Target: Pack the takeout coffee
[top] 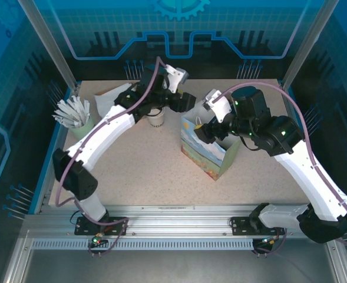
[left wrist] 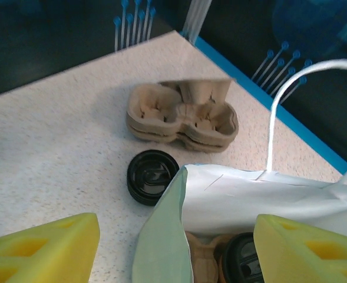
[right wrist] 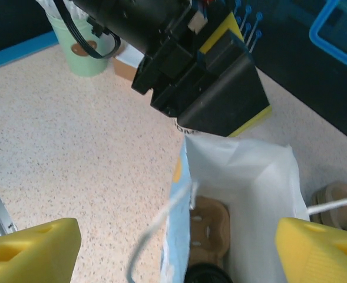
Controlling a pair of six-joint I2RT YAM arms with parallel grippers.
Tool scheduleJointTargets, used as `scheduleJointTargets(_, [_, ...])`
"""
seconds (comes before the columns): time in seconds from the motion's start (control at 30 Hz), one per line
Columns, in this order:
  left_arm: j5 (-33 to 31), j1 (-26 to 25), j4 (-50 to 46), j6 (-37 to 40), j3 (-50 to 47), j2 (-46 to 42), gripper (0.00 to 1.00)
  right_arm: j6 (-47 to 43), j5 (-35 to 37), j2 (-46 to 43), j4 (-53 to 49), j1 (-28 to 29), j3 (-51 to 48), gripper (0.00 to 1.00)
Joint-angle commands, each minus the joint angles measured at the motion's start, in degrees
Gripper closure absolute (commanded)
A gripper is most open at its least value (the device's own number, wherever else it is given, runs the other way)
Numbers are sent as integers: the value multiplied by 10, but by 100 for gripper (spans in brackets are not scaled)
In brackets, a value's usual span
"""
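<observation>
The takeout coffee (left wrist: 242, 260) sits in a cardboard carrier (left wrist: 202, 256) inside the paper bag (left wrist: 261, 197); only its black lid shows. In the right wrist view the lid (right wrist: 208, 275) is on the cup in the carrier (right wrist: 208, 227). My left gripper (left wrist: 176, 247) hovers open over the bag's corner, its yellow fingers (left wrist: 49, 250) wide apart and holding nothing. It is at the bag's far left rim in the top view (top: 188, 106). My right gripper (right wrist: 176, 250) is open too, straddling the bag's mouth (top: 211, 128).
A stack of loose black lids (left wrist: 152, 175) and a stack of cardboard carriers (left wrist: 182, 112) lie on the table beyond the bag. White cups (top: 155, 118) and a green cup of sticks (top: 76, 118) stand at the back left. The bag's white handle (left wrist: 276, 100) arches up.
</observation>
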Motion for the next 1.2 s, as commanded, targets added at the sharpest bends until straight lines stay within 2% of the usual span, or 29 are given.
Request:
scheduleJointTargets(0.0, [-55,31,43,-38,-71,-91,29,-17,2,-28,109,35,-26,13])
scheduleJointTargets(0.13, [-99,109,65,-124,-196,-209,29,-17,-11,-34,187,78,-65,13])
scheduleJointTargets(0.23, [-137,174,6,-154,-232,-267,30,-13,-24,-39,236,93,-101,12])
scheduleJointTargets(0.4, [-180,278,-136,-139,-204,-267,30,1,-59,-41,301,95,-155,12])
scheduleJointTargets(0.57, [-225,356,-209,-82,-173,-225,29,12,-95,-49,311,95,-183,12])
scheduleJointTargets(0.8, [-241,383,-247,-32,-110,-118,30,-3,-94,-60,308,96,-202,12])
scheduleJointTargets(0.97, [-259,392,-261,-15,-81,-55,36,-7,-85,-69,310,95,-209,11])
scheduleJointTargets(1.17, [-262,393,-264,-4,-79,-20,46,-10,-75,-53,298,95,-201,11])
